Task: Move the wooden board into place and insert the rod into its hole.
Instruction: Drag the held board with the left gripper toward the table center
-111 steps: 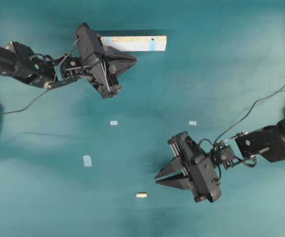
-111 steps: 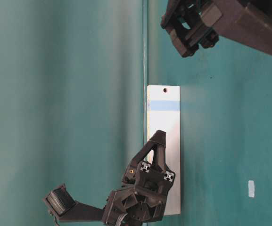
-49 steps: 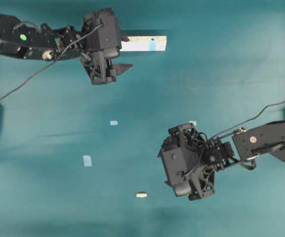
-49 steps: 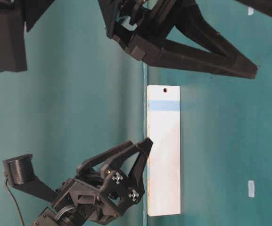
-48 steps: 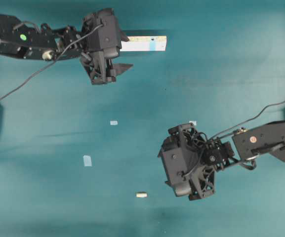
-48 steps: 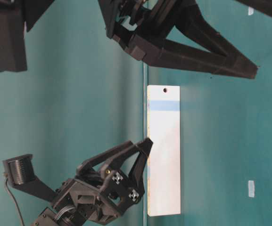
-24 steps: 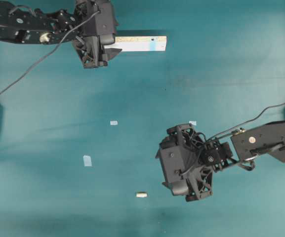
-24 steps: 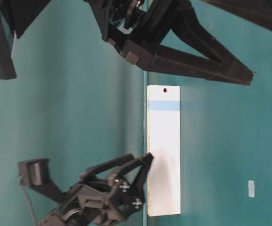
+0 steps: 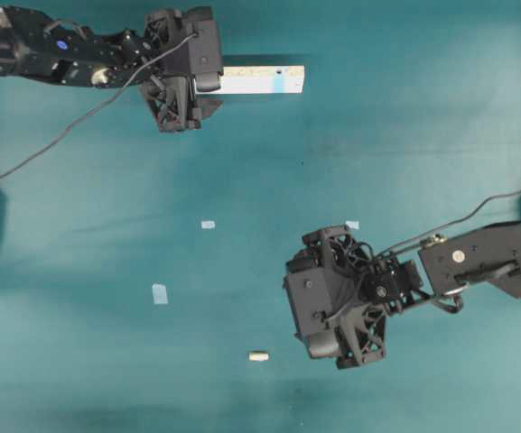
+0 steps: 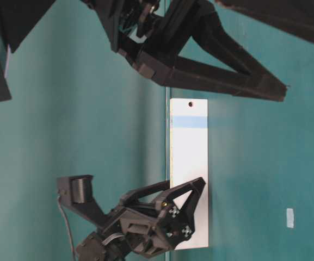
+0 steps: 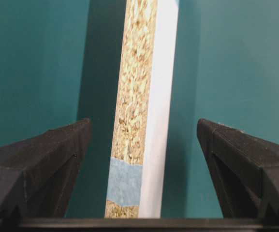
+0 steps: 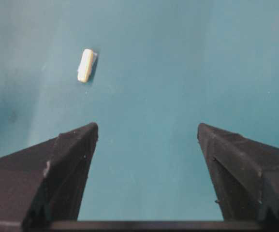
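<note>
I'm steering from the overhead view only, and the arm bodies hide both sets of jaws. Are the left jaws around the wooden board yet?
Observer: In the left wrist view the left gripper is open, one jaw on each side of the wooden board, clear gaps both sides.
Operator: Is the board lying flat?
Observer: It stands on its long narrow edge; the table-level view shows its broad white face upright.
Operator: And the right side, is it lined up on the rod?
Observer: Not quite. In the right wrist view the right gripper is open and the rod lies ahead, left of the gap.
</note>
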